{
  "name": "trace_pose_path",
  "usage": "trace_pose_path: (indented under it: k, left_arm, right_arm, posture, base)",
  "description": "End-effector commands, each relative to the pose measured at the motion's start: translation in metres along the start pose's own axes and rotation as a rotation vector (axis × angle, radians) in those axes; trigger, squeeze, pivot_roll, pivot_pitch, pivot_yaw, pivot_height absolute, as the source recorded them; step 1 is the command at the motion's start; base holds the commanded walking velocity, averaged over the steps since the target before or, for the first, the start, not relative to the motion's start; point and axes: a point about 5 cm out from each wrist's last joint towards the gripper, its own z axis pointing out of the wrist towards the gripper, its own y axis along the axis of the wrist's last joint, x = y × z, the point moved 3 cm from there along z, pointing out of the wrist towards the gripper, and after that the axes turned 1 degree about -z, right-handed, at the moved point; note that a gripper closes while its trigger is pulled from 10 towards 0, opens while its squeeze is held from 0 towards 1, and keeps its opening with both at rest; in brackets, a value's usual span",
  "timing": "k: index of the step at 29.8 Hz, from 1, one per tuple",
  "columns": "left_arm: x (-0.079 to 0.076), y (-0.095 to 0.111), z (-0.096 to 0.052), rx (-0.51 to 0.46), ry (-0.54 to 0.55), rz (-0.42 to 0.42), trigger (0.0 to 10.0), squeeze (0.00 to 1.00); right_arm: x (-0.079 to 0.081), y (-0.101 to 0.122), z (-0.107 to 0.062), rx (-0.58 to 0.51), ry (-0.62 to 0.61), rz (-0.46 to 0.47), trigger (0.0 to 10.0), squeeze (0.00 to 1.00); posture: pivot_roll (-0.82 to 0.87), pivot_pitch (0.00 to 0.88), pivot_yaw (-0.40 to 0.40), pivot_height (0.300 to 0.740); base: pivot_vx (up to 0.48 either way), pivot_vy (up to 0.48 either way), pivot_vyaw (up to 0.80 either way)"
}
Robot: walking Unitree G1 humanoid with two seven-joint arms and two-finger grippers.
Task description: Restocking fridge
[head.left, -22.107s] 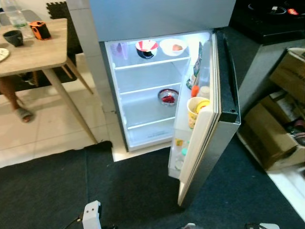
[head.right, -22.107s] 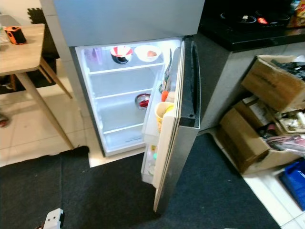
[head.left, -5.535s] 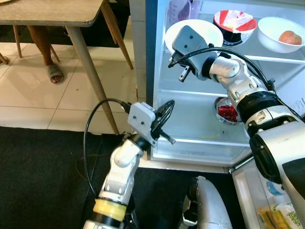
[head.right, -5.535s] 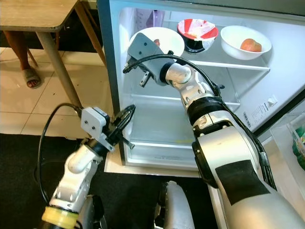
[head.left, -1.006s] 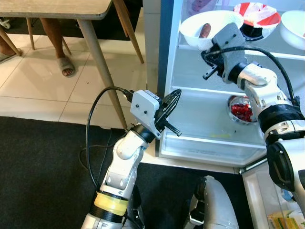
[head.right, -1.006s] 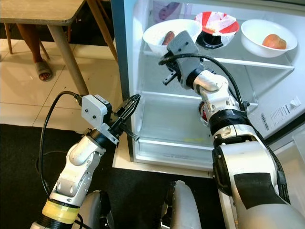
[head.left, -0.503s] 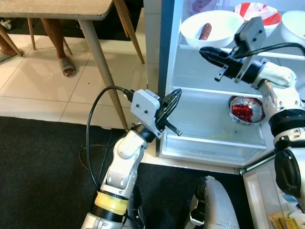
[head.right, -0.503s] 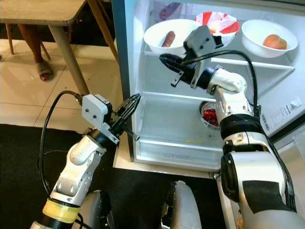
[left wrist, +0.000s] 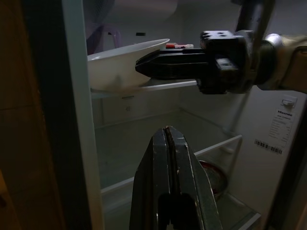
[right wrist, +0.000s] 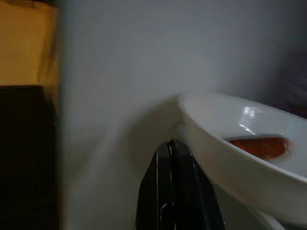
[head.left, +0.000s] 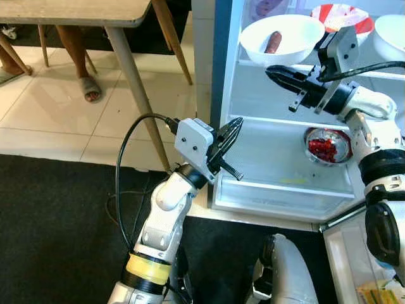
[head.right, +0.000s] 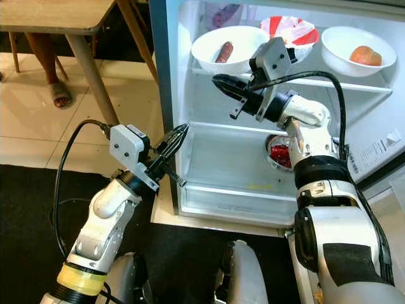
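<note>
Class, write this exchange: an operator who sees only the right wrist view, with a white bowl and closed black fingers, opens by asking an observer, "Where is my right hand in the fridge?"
Observer: The right hand is at the height of the top shelf, in front of the white bowl holding a sausage.
Operator: What else is on that shelf?
Observer: A red-and-white bowl and a second white bowl holding an orange-red fruit.
Operator: And lower down?
Observer: A bowl of red food sits on the middle shelf.
Operator: My left hand?
Observer: The left hand is shut, at the fridge's left edge.
</note>
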Motion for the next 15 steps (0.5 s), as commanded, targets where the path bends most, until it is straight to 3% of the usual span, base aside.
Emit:
trace_pose_path:
  k: [1,6,15]
  left_arm:
    - [-0.002,-0.002,-0.001,0.003,-0.014,-0.008,10.0,0.0]
    - [-0.002,-0.002,-0.001,0.004,-0.012,-0.009,10.0,0.0]
    - [-0.003,-0.001,-0.002,0.004,-0.008,-0.008,10.0,0.0]
  right_arm:
    - [-0.001,-0.002,0.003,0.026,-0.034,-0.008,10.0,0.0]
    - [-0.007,-0.005,0.011,0.076,-0.137,-0.016,10.0,0.0]
    - [-0.006,-0.001,0.023,0.092,-0.199,-0.045,10.0,0.0]
  posture:
    - [-0.04,0.249,0.004,0.592]
    - [-0.04,0.252,0.002,0.592]
    - [-0.03,0.256,-0.004,0.592]
  base:
    - [0.0,0.0,0.0]
    - [0.0,0.0,0.0]
    - [0.0,0.0,0.0]
